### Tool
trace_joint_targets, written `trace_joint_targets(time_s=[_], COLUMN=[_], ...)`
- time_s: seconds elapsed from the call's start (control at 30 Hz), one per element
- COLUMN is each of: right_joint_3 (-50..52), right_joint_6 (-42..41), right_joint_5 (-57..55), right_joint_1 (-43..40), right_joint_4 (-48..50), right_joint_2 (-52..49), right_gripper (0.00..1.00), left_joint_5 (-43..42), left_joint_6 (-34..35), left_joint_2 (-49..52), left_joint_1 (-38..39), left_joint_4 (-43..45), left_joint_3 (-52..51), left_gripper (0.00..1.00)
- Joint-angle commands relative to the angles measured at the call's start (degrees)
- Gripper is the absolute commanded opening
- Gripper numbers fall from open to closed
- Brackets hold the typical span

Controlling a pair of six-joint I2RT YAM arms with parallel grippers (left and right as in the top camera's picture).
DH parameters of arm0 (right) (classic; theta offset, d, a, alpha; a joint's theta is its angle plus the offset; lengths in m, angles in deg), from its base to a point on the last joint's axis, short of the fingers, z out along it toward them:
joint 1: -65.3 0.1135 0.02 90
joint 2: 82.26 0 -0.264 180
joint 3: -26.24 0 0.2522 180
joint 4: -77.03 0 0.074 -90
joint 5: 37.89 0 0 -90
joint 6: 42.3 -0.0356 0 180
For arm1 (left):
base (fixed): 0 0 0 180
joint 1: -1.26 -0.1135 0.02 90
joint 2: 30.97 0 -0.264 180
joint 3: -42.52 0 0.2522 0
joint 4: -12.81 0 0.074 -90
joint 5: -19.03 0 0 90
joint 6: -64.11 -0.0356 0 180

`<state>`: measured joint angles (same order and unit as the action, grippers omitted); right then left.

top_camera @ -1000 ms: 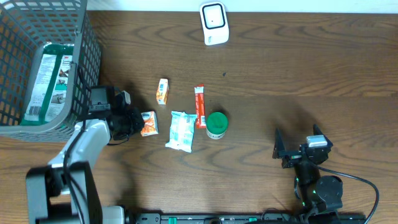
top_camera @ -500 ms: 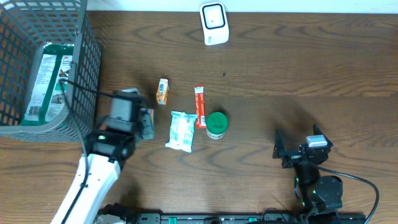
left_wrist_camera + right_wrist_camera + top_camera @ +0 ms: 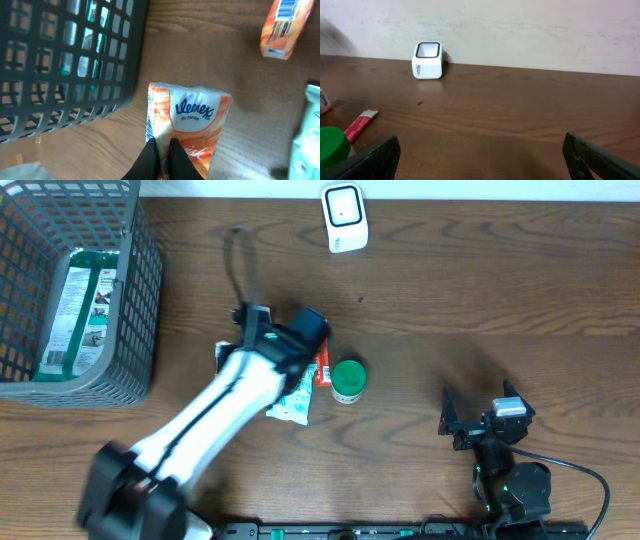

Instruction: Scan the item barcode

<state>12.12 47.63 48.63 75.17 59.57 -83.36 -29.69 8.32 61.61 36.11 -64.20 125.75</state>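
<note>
Kleenex pack (image 3: 192,130), pinched in the closed left gripper (image 3: 162,150), has been lifted from the desk (image 3: 500,300) beside the basket (image 3: 30,385) and swung toward the scanner (image 3: 343,217). Release of the pack is judged to come next. The right gripper (image 3: 482,155) is held wide open and empty.

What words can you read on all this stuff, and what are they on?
"Kleenex": on the tissue pack pinched by the left end effector.
"On The Go": just under it, on the same pack.
Orange box: a barcode, digits too small to read.
Scanner: a small label, too blurred to read.
Package in the basket: print too small to read.
</note>
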Motion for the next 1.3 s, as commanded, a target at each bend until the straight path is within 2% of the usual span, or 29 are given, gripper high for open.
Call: trace_joint_targets(time_s=[0.0, 0.27, 0.6, 0.77, 1.27], right_joint_3=[0.0, 0.0, 0.0, 0.0, 0.0], right_joint_6=[-1.0, -1.0, -1.0, -1.0, -1.0], right_joint_5=[-0.5, -0.5, -0.5, -0.5, -0.5], right_joint_1=[-0.2, -0.2, -0.2, -0.2, -0.2], right_joint_4=[-0.2, -0.2, -0.2, -0.2, -0.2], right_joint_2=[0.1, 0.1, 0.1, 0.1, 0.1], right_gripper=[0.99, 0.99, 0.99, 0.99, 0.99], left_joint_5=[9.0, 8.7, 5.9, 6.1, 8.9], left_joint_6=[11.0, 14.2, 14.1, 11.5, 11.3], left_joint_2=[6.6, 14.9, 15.8, 16.4, 24.5], left_joint_1=[3.0, 3.5, 3.5, 3.3, 3.0], left_joint_4=[-0.3, 1.7, 9.1, 9.2, 8.7], left_joint_3=[0.7, 0.7, -0.7, -1.0, -1.0], left_gripper=[0.07, 0.07, 0.07, 0.07, 0.07])
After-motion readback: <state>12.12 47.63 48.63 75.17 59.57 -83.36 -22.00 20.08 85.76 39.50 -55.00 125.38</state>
